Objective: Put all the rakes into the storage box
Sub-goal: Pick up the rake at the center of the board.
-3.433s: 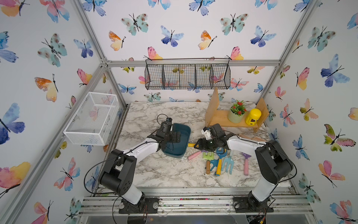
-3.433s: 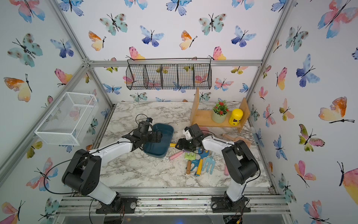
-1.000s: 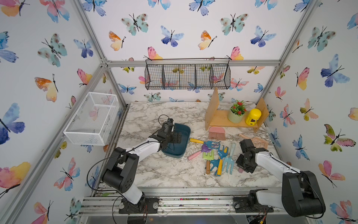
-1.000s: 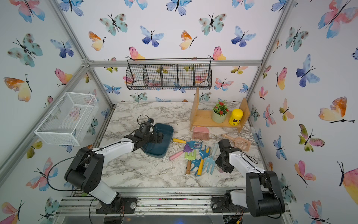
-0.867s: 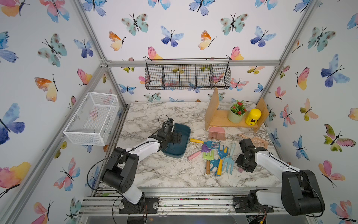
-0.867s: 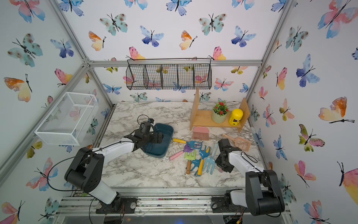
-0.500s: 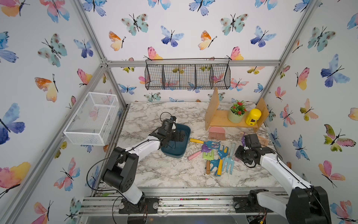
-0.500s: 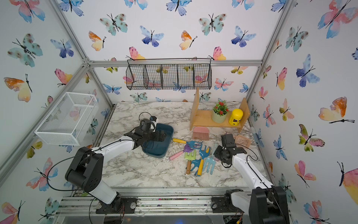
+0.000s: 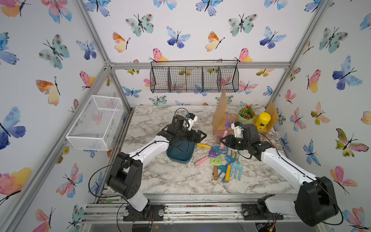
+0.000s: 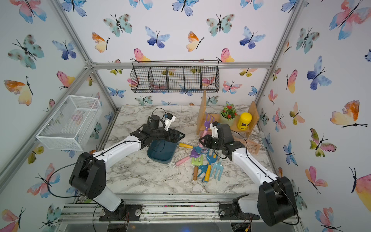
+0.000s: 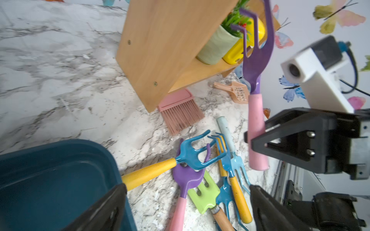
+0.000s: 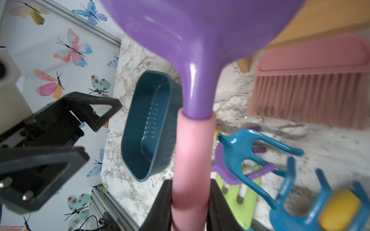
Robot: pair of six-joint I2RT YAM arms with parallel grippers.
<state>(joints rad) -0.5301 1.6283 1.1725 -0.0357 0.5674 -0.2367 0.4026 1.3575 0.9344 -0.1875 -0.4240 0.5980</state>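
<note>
- Right hand: closed narrow on the rake. Both fingers press the sides of its pink handle.
- Rake: held off the desk, near upright, purple tines uppermost. It stands in front of the wooden shelf. The handle end hangs free below the grip, over the pile of toy tools.
- Box: dark teal, resting on the desk just to 9 o'clock of desk centre, long axis roughly 12 to 6.
- Rake relative to box: at 2 o'clock of it, apart from it, not above the opening.
- Left hand: jaws spread wide, gripping nothing, hovering over the 12 o'clock end of the box.
- Pile: at 4 o'clock of the box. A blue claw lies on top, with its yellow handle end just beside the box rim.
- Brush: pink, at the foot of the shelf.
- Scoop: peach, on the desk beyond the brush.
- Shelf load: a flower pot and a yellow jar, side by side.
</note>
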